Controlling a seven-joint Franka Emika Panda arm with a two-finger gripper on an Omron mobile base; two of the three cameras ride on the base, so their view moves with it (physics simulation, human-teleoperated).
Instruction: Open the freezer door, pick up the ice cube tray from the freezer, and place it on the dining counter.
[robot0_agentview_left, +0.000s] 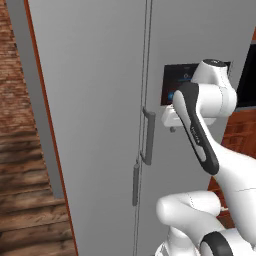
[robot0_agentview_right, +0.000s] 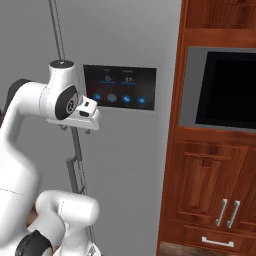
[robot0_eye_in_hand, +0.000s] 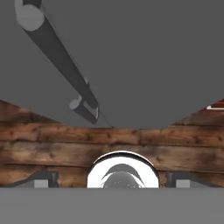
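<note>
Freezer door (robot0_agentview_left: 95, 125) was shut, flush beside the touchscreen door (robot0_agentview_right: 125, 160), its bar handle (robot0_agentview_left: 135, 184) untouched. Gripper (robot0_eye_in_hand: 112, 180) was spread wide and empty, pointing down the fridge front toward the wood floor (robot0_eye_in_hand: 131, 144), in front of the touchscreen (robot0_agentview_right: 120, 88).

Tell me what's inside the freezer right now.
Nothing inside can be seen: the freezer door is shut, its bar handle untouched. Shelves, drawers and any tray stay hidden behind it.
</note>
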